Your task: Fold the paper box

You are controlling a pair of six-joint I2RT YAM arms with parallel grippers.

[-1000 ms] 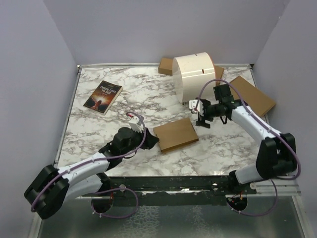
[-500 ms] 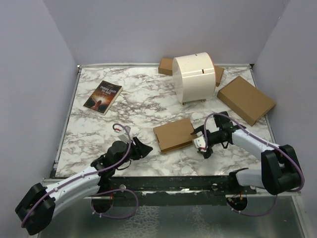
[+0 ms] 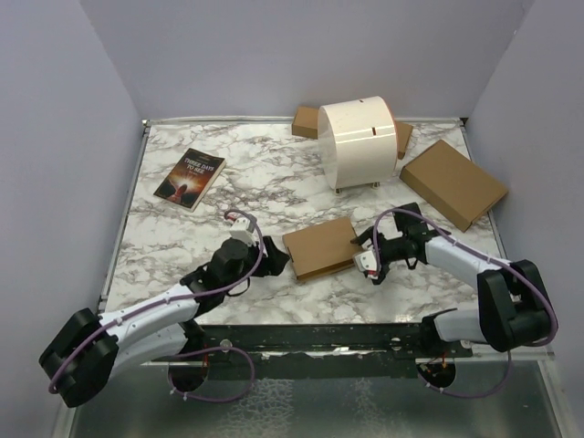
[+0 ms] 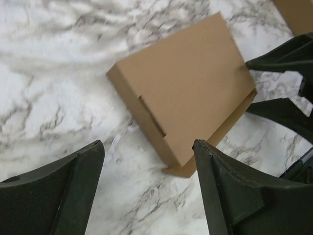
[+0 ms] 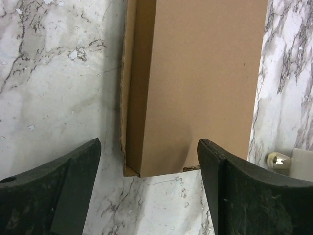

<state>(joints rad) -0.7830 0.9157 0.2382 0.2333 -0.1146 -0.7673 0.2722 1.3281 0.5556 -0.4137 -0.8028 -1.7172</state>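
Note:
The paper box (image 3: 322, 246) lies flat and closed on the marble table, a thin brown cardboard rectangle near the front middle. It also shows in the left wrist view (image 4: 186, 93) and in the right wrist view (image 5: 200, 78). My left gripper (image 3: 279, 262) is open and empty at the box's left end, its jaws spread just short of the near corner (image 4: 148, 147). My right gripper (image 3: 359, 254) is open and empty at the box's right end, with the jaws to either side of that end's near corner. The right gripper's fingers (image 4: 283, 54) show past the box in the left wrist view.
A book (image 3: 190, 178) lies at the back left. A white cylinder (image 3: 360, 144) stands at the back middle with a brown cardboard piece (image 3: 306, 121) behind it. A larger brown box (image 3: 453, 182) lies at the back right.
My right gripper came down from beside the white cylinder to the box's right end. My left gripper drew back from the box's left end, then came forward to it again.

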